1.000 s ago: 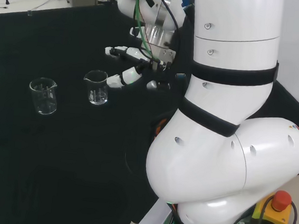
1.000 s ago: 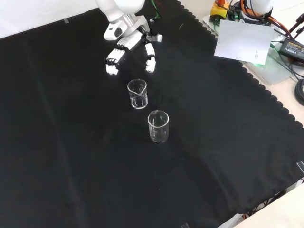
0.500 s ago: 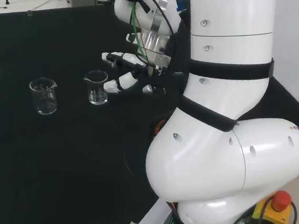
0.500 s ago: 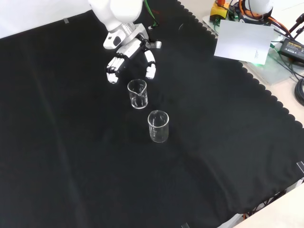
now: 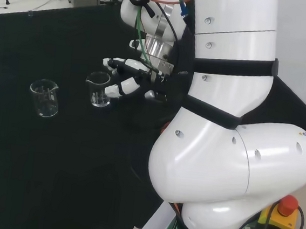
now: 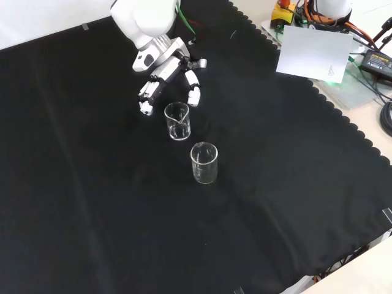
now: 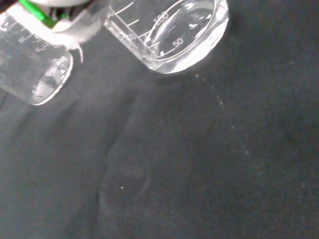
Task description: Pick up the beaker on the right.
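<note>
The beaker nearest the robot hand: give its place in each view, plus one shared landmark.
Head view: near beaker, left of the robot hand.
Front view: near beaker, just below the robot hand.
Wrist view: near beaker, large and close.
Landmark: the second beaker.

The black and white robot hand (image 6: 164,73) has moved closer to the nearer small clear glass beaker (image 6: 177,120) over the past second. Its spread fingers (image 5: 114,90) now reach just beside the beaker's rim, seemingly not touching.
</note>
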